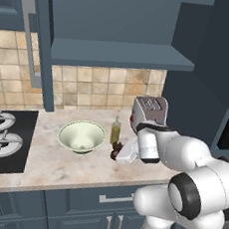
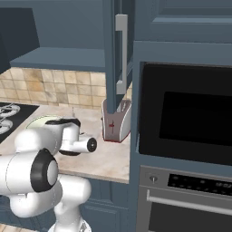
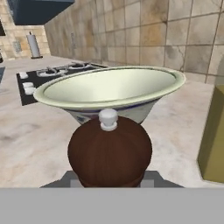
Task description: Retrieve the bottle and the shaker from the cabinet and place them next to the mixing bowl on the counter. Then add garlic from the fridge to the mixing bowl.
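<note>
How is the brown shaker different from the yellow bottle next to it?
The shaker is short, dark brown and round-bodied with a pale knob; the bottle is taller, slim and yellow-olive. The shaker sits between the gripper's jaws; the bottle stands free. The bottle is on the counter beside the mixing bowl.

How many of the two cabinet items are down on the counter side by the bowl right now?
1: the bottle stands on the counter right of the mixing bowl; the shaker is in the gripper, low beside it.
</note>
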